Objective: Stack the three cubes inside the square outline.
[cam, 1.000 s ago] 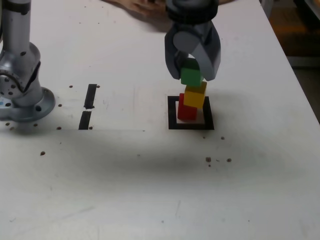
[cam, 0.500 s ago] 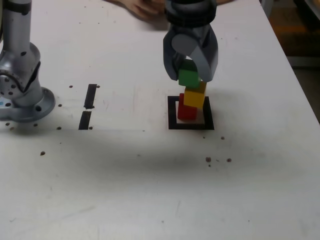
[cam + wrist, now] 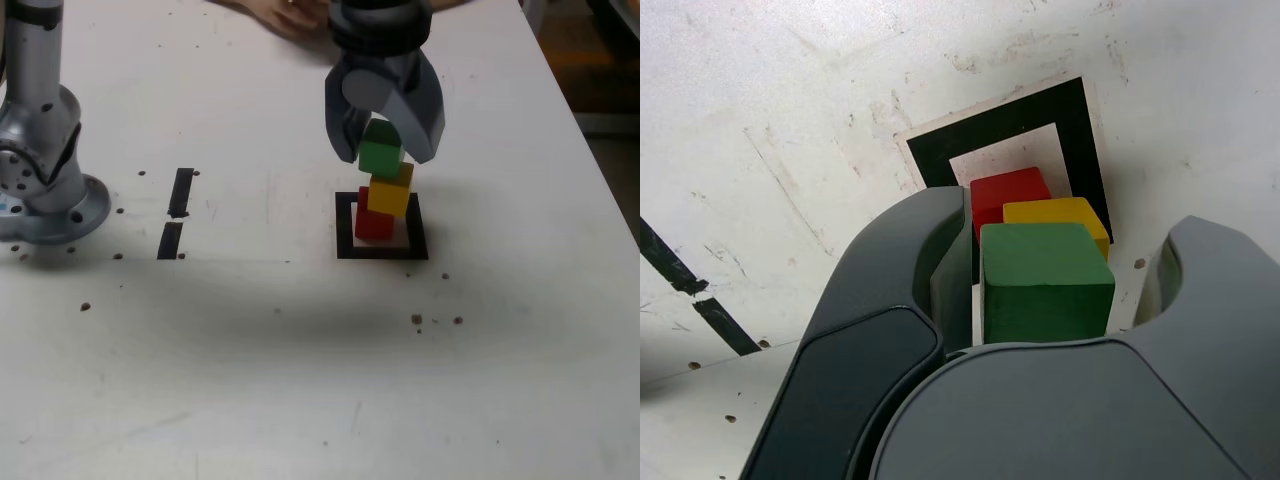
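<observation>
Cubes stacked, jaws parted: back off cleanly.
Going left to right across the exterior view, red [image 3: 374,225] sits lowest, inside the outline [image 3: 344,240]; green [image 3: 380,158] tops the stack, seemingly resting on yellow [image 3: 388,195], which juts rightward off red. Your gripper [image 3: 386,160] stands partly open astride green and seems to grip nothing; the wrist view shows a slim gap on one side, a wider one on the other. I'd centre the jaws, open a little more, then withdraw slowly along their own line; a sideways brush could topple that staggered pile. Around it, left to right: metal stand [image 3: 38,130], tape strips [image 3: 181,192], both well apart, then a person's hand [image 3: 285,14] beyond; mind it when retreating.
</observation>
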Controlling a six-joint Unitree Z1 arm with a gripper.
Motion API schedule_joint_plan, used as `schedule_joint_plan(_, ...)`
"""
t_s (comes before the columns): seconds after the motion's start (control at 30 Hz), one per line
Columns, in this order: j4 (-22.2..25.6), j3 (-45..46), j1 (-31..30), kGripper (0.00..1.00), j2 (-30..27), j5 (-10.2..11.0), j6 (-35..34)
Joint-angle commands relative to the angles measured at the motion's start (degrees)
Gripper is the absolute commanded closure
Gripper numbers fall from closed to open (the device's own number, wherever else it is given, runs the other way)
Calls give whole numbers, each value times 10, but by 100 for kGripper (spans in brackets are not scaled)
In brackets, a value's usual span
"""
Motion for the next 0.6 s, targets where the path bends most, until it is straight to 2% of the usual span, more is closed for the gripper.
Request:
schedule_joint_plan(0.0, 0, -3, 1, 22, -2, 0, 0)
schedule_joint_plan(0.27, 9, -3, 1, 9, -7, 0, 0)
schedule_joint_plan(0.43, 27, -5, 1, 6, -20, 2, -4)
schedule_joint_plan(0.57, 57, -9, 1, 3, -45, 14, -11)
